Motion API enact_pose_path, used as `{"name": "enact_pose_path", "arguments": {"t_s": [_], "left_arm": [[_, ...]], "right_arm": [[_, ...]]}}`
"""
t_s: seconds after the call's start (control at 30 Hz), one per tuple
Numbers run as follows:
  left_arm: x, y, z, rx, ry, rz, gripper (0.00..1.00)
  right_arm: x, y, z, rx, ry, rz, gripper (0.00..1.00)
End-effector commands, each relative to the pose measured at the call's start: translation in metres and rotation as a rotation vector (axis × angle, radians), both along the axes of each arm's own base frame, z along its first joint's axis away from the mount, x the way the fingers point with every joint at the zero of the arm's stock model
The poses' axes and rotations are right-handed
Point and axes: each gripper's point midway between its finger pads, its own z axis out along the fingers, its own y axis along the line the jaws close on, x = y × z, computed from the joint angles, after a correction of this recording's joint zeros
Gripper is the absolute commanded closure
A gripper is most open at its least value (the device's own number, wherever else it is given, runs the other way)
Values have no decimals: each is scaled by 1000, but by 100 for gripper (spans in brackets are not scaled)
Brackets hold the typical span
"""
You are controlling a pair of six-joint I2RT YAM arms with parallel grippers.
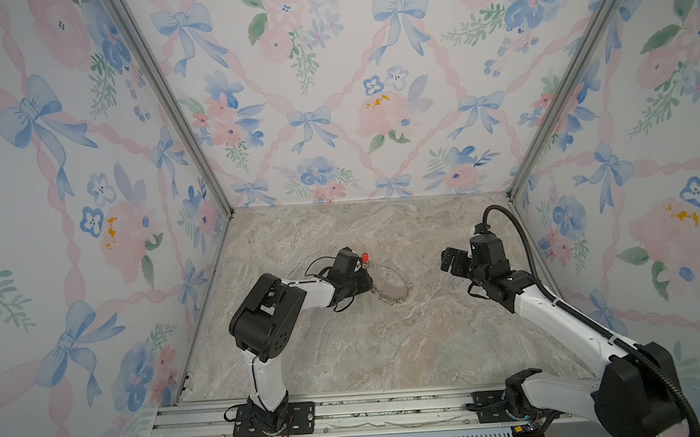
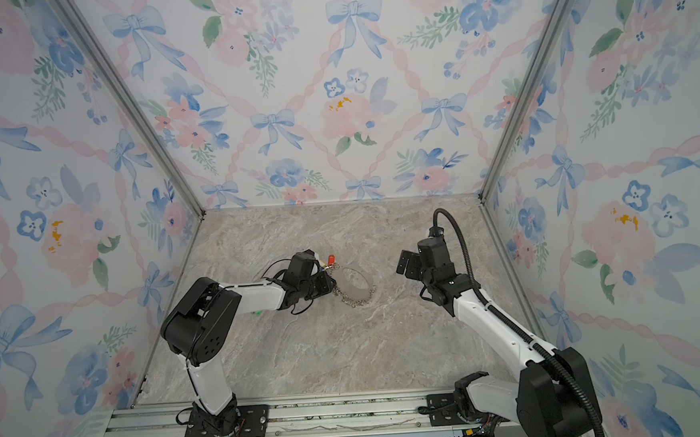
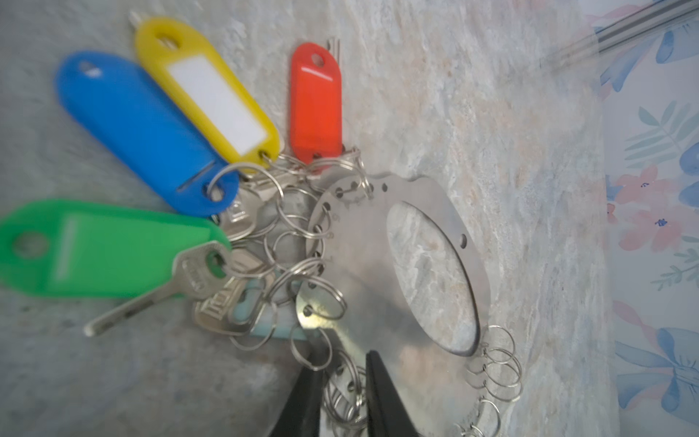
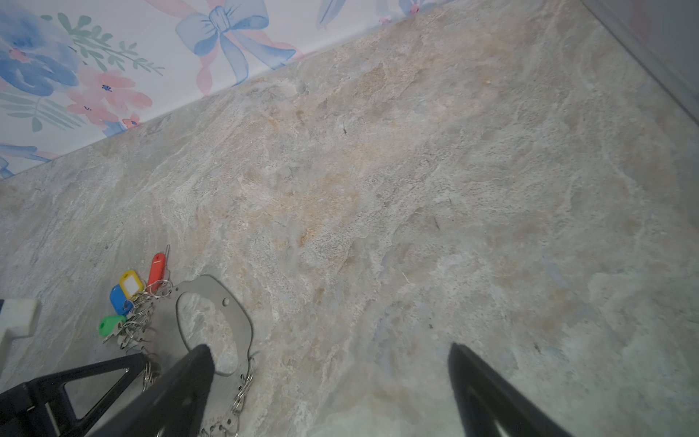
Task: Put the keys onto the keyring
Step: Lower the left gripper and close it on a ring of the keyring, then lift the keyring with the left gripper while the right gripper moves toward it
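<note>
Top views / in the way: left gripper (image 1: 365, 284) overhangs keyring (image 1: 395, 296) left rim, mid table (image 1: 347, 344). Right gripper (image 1: 446, 261) well apart.
Left wrist / fingers (image 3: 302, 397): narrow gap, wire rings (image 3: 340, 393) between. Clamped or not, can't tell.
Left wrist / keys (image 3: 181, 280): silver, with green, blue, yellow, red tags, bunched at the flat steel oval's rim.
Right wrist / right gripper: fingers wide apart, nothing between. One finger hides part of the keyring.

Both top views high, looking down on tabletop (image 1: 347, 344), wrist views near, sharing keyring (image 3: 363, 302)
</note>
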Motion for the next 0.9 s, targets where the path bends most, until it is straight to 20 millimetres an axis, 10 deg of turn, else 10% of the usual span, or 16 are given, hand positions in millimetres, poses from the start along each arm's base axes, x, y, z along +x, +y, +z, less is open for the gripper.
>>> {"name": "enact_pose_path", "arguments": {"t_s": [0.0, 0.87], "left_arm": [[3, -3, -1, 25, 1, -12, 78], [-4, 20, 16, 145, -99, -12, 100]], "right_arm": [[-1, -2, 11, -28, -12, -3, 1], [1, 5, 8, -33, -2, 16, 2]]}}
